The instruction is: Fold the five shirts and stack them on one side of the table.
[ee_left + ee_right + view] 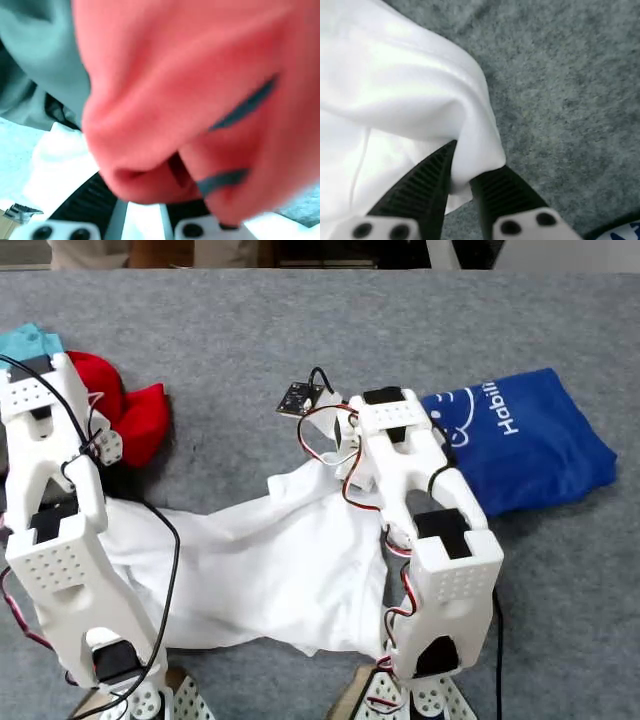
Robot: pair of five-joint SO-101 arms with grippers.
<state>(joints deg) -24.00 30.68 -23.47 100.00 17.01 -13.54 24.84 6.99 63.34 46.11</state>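
A white shirt (pixel 260 570) lies spread and crumpled between the two arms. My right gripper (pixel 345 455) is shut on its far edge; in the right wrist view the white shirt (pixel 395 90) is pinched in my gripper (pixel 462 170) just above the grey table. A red shirt (pixel 135 410) lies bunched at the far left, and my left gripper (pixel 108 447) sits at its near side. In the left wrist view the red shirt (pixel 190 90) hangs over the gripper (pixel 145 185), whose tips are buried in the cloth. A folded blue shirt (pixel 520 440) rests at the right.
A teal shirt (pixel 30 340) lies bunched behind the red one at the far left corner, also seen as teal cloth (pixel 45 50). The grey felt table (pixel 300 330) is bare along the back. A corner of the blue shirt (pixel 626 232) lies near the right gripper.
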